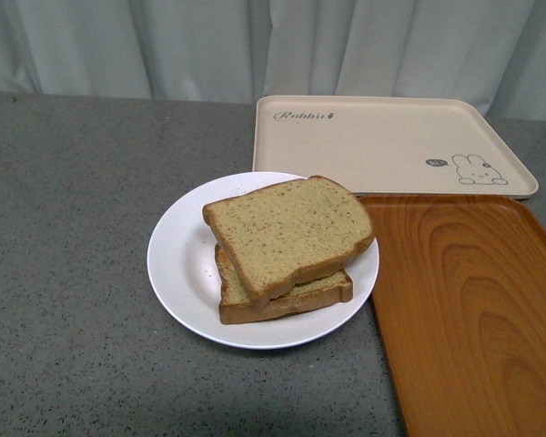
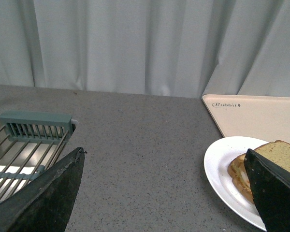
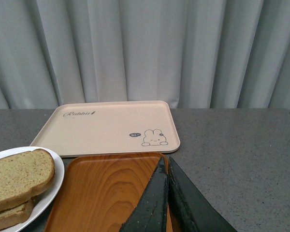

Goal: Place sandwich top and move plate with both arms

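The sandwich top [image 1: 289,232], a plain tan speckled slice, lies askew on a lower slice [image 1: 296,296] on the white plate [image 1: 182,259], mid-table in the front view. Neither arm shows in that view. In the left wrist view my left gripper [image 2: 164,157] is open and empty over bare countertop, with the plate [image 2: 222,166] and the sandwich top [image 2: 285,155] beside its one finger. In the right wrist view my right gripper [image 3: 166,162] is shut on nothing above the far edge of the wooden tray [image 3: 104,193]; the plate [image 3: 57,181] and sandwich top [image 3: 19,176] lie off to one side.
A cream rabbit-print tray [image 1: 382,146] sits behind the plate. An orange-brown wooden tray [image 1: 473,309] lies right of the plate, nearly touching it. A metal rack with a green frame [image 2: 29,140] shows in the left wrist view. Grey curtains close the back.
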### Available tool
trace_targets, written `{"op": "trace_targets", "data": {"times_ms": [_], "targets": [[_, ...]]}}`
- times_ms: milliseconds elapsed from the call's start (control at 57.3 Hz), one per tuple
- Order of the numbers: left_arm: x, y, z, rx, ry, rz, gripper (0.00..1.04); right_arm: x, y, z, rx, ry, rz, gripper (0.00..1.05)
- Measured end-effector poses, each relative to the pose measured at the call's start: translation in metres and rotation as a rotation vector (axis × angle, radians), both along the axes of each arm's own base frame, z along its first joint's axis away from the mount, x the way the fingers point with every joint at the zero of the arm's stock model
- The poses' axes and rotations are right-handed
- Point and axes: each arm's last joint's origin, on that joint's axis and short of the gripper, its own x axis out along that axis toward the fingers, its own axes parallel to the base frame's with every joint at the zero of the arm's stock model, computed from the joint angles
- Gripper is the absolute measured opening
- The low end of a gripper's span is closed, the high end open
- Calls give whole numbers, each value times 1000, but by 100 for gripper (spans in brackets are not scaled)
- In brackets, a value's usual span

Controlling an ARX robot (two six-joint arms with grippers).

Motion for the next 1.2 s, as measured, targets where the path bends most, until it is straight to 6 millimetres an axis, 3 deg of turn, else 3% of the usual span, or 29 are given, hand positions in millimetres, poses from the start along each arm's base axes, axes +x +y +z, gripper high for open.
{"op": "trace_targets", "data": {"times_ms": [244,349,419,453,610,750,837,942,1116,1169,1203], "targets": [[0,0,0,0,0,0,98,0,0,0,11,7,12,1],[0,0,0,0,0,-2,98,1,0,-2,292,273,177,18],[0,0,0,0,0,0,98,1,1,-7,486,371,194,28],[0,0,0,0,0,0,98,1,1,-7,606,394,178,39],[0,0,0,0,0,0,98,1,1,-5,715,400,161,66],[0,0,0,0,0,0,98,1,1,-4,697,358,145,87],[0,0,0,0,0,5,98,1,0,-4,376,61,33,70],[0,0,0,0,0,2,98,0,-1,0,127,2,-6,48],[0,0,0,0,0,1,98,0,0,0,17,3,-5,9],[0,0,0,0,0,1,98,0,0,0,10,3,-5,1],[0,0,0,0,0,1,98,0,0,0,7,3,-5,1]]}}
